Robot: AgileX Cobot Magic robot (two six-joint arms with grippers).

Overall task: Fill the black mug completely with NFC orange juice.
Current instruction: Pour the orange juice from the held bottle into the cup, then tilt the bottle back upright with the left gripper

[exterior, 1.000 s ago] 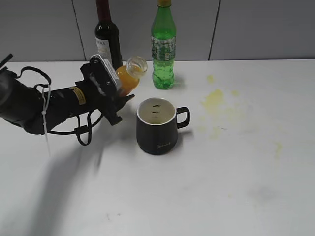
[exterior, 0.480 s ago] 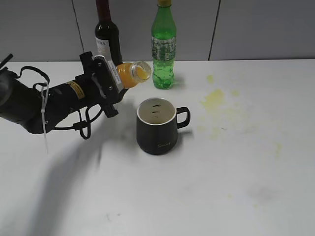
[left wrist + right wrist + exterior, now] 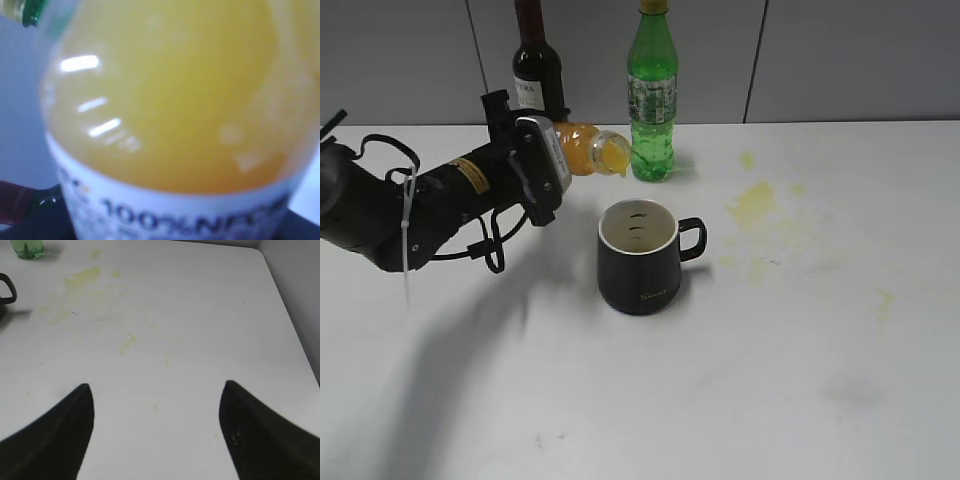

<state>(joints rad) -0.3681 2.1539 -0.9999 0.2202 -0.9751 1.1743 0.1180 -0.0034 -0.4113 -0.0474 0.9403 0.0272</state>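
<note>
The black mug (image 3: 640,268) stands upright near the table's middle, white inside, handle to the right; its handle edge shows in the right wrist view (image 3: 7,289). My left gripper (image 3: 542,165) is shut on the NFC orange juice bottle (image 3: 585,151), held tilted almost level with its open mouth to the right, up and left of the mug's rim. No stream is visible. The bottle fills the left wrist view (image 3: 170,100), orange liquid above a white label. My right gripper (image 3: 156,390) is open and empty over bare table.
A dark wine bottle (image 3: 536,70) and a green soda bottle (image 3: 652,95) stand at the back, close behind the tilted bottle. Yellowish stains (image 3: 753,203) mark the table right of the mug. A grey wall runs behind.
My left gripper has lifted slightly and rolled the juice bottle from slanted upward to nearly level, its mouth now pointing right and slightly down. The mug has not moved.
</note>
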